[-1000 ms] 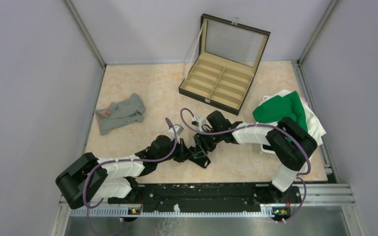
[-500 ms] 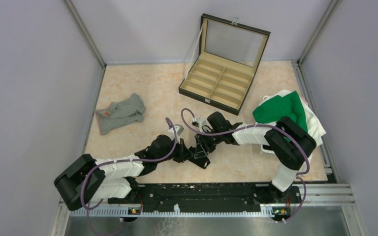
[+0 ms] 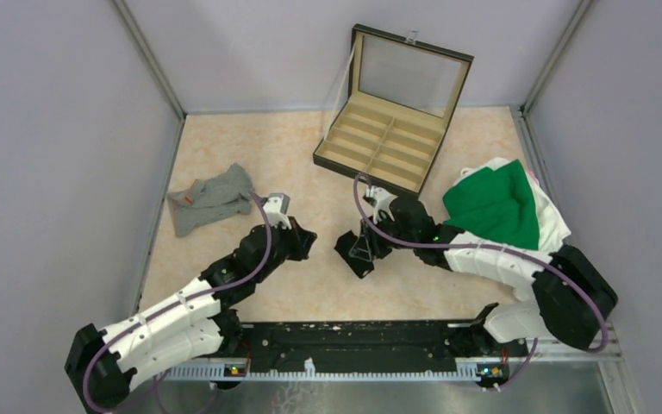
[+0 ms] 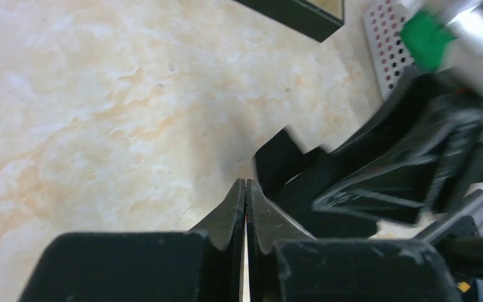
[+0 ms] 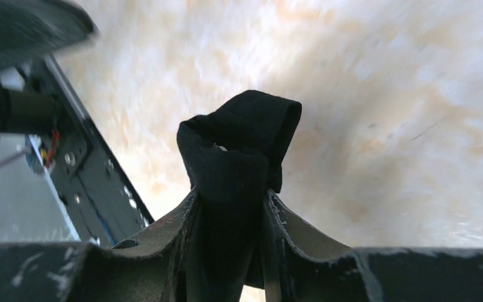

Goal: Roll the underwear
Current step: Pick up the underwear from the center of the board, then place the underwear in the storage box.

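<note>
Grey heather fabric marks the first of two underwear garments: the grey underwear (image 3: 211, 200) lies crumpled at the left of the marbled table (image 3: 250, 147), one small orange label (image 3: 189, 199) showing near its left end. The left arm's wrist passes near its right end.

Two arms reach toward the table's middle. The left gripper (image 3: 305, 242) has its fingers (image 4: 233, 211) pressed together with nothing between them, well above the bare surface.

Close to its right, the right gripper (image 3: 366, 244) is clamped on the second garment, the black underwear (image 3: 349, 254). In the right wrist view the fabric (image 5: 245, 138) rises bunched and folded over from between the two fingers (image 5: 289, 226).

One compartmented case (image 3: 388, 147) stands at the far centre, lid raised.

One green cloth (image 3: 491, 207) lies on one white cloth (image 3: 553, 220) at the right edge.
</note>
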`<state>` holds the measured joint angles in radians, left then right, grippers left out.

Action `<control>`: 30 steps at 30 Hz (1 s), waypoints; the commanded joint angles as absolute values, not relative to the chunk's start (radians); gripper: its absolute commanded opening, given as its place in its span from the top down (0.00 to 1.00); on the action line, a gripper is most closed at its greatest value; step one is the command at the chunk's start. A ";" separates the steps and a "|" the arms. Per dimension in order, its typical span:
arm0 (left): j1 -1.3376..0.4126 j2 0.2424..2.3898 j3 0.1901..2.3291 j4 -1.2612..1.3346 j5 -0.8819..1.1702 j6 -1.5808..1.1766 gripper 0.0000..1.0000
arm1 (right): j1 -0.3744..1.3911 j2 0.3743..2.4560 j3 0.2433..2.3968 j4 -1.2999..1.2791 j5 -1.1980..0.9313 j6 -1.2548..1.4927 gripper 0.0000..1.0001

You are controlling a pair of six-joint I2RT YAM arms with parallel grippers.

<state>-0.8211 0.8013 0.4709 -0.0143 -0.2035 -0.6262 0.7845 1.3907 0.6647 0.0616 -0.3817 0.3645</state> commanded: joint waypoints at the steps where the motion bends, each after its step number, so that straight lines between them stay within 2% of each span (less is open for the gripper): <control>1: -0.823 0.784 0.428 -0.128 -0.296 -0.651 0.94 | 0.752 1.231 0.708 0.075 -0.151 0.455 1.00; 4: -0.823 0.797 0.398 -0.132 -0.290 -0.683 0.93 | 0.715 1.158 0.756 0.015 -0.021 0.471 1.00; 7: -0.823 0.811 0.376 -0.122 -0.289 -0.704 0.84 | 0.679 1.143 0.864 -0.124 0.187 0.473 1.00; 10: -0.822 0.830 0.377 -0.118 -0.305 -0.710 0.79 | 0.636 1.180 0.976 -0.235 0.312 0.482 1.00; 16: -0.818 0.883 0.413 -0.144 -0.349 -0.689 0.68 | 0.594 1.302 1.135 -0.273 0.472 0.335 1.00; 22: -0.770 0.978 0.440 -0.172 -0.345 -0.684 0.60 | 0.489 1.427 1.204 -0.173 0.443 0.246 1.00; 30: -0.706 0.990 0.415 -0.137 -0.300 -0.653 0.38 | 0.425 1.556 1.156 0.321 0.242 -0.358 1.00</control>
